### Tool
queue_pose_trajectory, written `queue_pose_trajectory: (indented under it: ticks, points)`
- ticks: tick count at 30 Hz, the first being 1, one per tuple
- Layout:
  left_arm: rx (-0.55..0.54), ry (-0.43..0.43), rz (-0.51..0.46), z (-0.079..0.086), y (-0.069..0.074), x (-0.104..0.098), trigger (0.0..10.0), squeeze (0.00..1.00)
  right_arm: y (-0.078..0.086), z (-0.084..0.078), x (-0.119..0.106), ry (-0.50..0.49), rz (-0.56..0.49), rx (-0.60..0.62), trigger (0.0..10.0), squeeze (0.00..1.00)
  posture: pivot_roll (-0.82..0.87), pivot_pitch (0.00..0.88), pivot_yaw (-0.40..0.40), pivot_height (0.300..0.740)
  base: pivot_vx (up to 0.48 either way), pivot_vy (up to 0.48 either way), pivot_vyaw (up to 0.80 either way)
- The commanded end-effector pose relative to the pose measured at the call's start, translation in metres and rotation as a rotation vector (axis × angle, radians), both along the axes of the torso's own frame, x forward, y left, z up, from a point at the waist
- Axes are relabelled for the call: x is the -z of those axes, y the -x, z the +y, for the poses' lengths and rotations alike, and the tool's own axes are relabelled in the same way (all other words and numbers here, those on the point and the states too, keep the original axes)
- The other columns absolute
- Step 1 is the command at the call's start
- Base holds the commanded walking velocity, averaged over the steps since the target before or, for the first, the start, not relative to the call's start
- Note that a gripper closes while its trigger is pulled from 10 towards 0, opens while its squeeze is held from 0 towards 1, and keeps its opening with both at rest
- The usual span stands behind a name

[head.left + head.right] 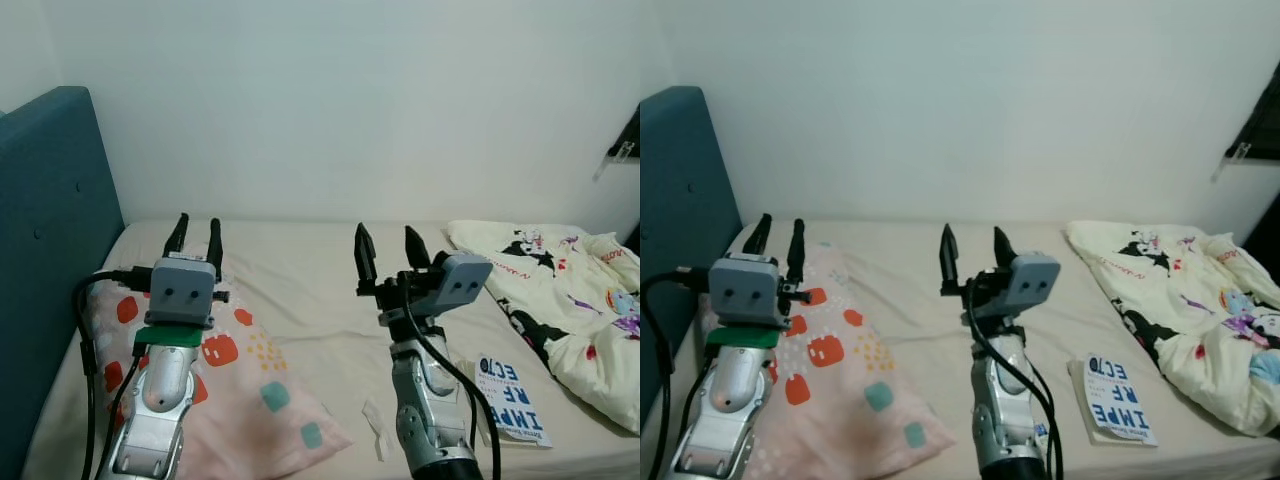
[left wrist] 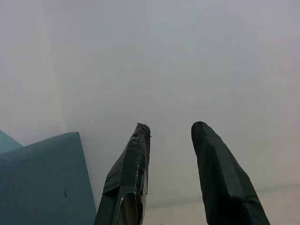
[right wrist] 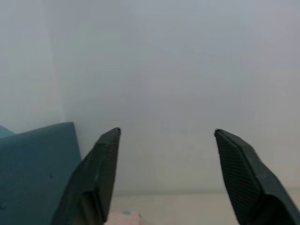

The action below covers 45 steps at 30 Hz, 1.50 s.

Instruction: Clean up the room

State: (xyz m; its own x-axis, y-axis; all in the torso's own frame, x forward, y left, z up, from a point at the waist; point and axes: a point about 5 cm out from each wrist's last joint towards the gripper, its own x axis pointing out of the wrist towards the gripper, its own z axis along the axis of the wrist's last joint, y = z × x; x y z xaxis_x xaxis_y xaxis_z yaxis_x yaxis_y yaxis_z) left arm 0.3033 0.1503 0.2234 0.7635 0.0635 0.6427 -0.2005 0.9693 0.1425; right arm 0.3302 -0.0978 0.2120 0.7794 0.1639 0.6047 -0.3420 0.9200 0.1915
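Looking down over the beige-sheeted bed (image 1: pixel 330 290), I judge the tidying has barely begun: everything I can see lies loose on the mattress and neither arm holds anything.

My left gripper (image 1: pixel 196 236) is raised above the headboard end of the bed, its jaws a little apart and empty, pointing at the white wall (image 1: pixel 350 100). My right gripper (image 1: pixel 389 251) hangs over the middle of the bed, jaws spread wider, also empty. Both wrist views look along the black fingers (image 3: pixel 101 168) at bare wall and a corner of the teal padded headboard (image 1: pixel 45 260).

What seems left to do, as I read it:
- the pink pillow with red and teal patches (image 1: pixel 235 385) sits askew along the headboard side, beneath my left arm, running toward the near edge;
- the cream cartoon-print quilt (image 1: pixel 560 300) is bunched in a heap at the far side edge, not spread or folded;
- a white and blue printed booklet (image 1: pixel 510 398) lies flat near the near edge, between my right arm and the quilt;
- a small white scrap of paper or wrapper (image 1: pixel 378 425) lies on the sheet beside my right arm, near the same edge; I cannot tell what it is.

Nothing here looks put away yet, so I would count the job as near its start.
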Motion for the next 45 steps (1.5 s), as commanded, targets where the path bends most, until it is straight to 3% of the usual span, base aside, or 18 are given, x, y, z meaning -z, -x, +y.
queue_pose_trajectory:
  ticks: [1,17,23,24,27,28,29,30,32,35,36,40,45]
  points:
    - [0.011,-0.005,0.0,-0.002,0.0,-0.002,10.0,0.0,0.002,0.002,0.002,-0.023,0.011,-0.012,0.0,0.0,0.07,0.004,-0.025,0.703,0.0,0.0,0.0]
    - [0.017,-0.026,0.016,-0.005,-0.001,-0.001,10.0,0.0,0.005,0.004,0.004,-0.028,0.016,-0.046,0.0,0.0,0.07,0.0,-0.022,0.703,0.0,0.0,0.0]
    - [0.014,-0.034,0.04,-0.005,-0.002,0.002,10.0,0.0,0.001,0.008,0.014,0.025,0.087,-0.051,0.2,0.0,0.07,0.0,-0.02,0.703,0.0,0.0,0.0]
    - [0.006,-0.045,0.116,-0.004,-0.007,0.012,10.0,0.0,-0.001,0.012,0.026,0.05,0.157,-0.065,10.0,0.0,0.07,0.0,-0.02,0.703,0.0,0.0,0.0]
    - [-0.004,-0.059,0.188,-0.003,-0.011,0.023,10.0,0.0,-0.002,0.015,0.037,0.065,0.221,-0.082,10.0,0.0,0.07,0.0,-0.018,0.703,0.0,0.0,0.0]
    - [0.007,-0.066,0.277,-0.004,-0.015,0.036,10.0,0.0,-0.004,0.018,0.052,0.1,0.307,-0.097,10.0,0.0,0.07,0.0,-0.018,0.703,0.0,0.0,0.0]
    - [0.007,-0.066,0.277,-0.004,-0.015,0.036,10.0,0.0,-0.004,0.018,0.052,0.1,0.307,-0.097,10.0,0.0,0.07,0.0,-0.018,0.703,0.0,0.0,0.0]
    - [0.016,-0.07,0.343,-0.005,-0.017,0.045,10.0,0.0,-0.006,0.019,0.063,0.126,0.371,-0.107,10.0,0.0,0.07,0.0,-0.019,0.703,0.0,0.0,0.0]
    - [0.02,-0.044,0.573,-0.004,-0.022,0.087,10.0,0.0,-0.004,0.021,0.111,0.328,0.597,-0.108,10.0,0.0,0.07,0.007,-0.02,0.703,0.0,0.0,0.0]
    - [0.012,-0.014,0.644,-0.002,-0.02,0.102,10.0,0.0,0.0,0.02,0.127,0.401,0.66,-0.1,10.0,0.0,0.06,0.009,-0.02,0.703,0.0,0.0,0.0]
    - [-0.027,0.002,0.814,0.004,-0.008,0.14,10.0,0.0,0.016,0.014,0.158,0.437,0.757,-0.111,10.0,0.0,0.07,0.003,-0.027,0.703,0.0,0.0,0.0]
    - [-0.065,0.056,0.936,0.012,0.008,0.169,10.0,0.0,0.03,0.011,0.175,0.43,0.801,-0.132,10.0,0.0,0.07,0.011,-0.026,0.703,0.0,0.0,0.0]
    - [-0.118,0.029,1.022,0.02,0.021,0.19,10.0,0.0,0.041,0.012,0.19,0.493,0.838,-0.152,10.0,0.0,0.07,0.009,-0.023,0.703,0.0,0.0,0.0]
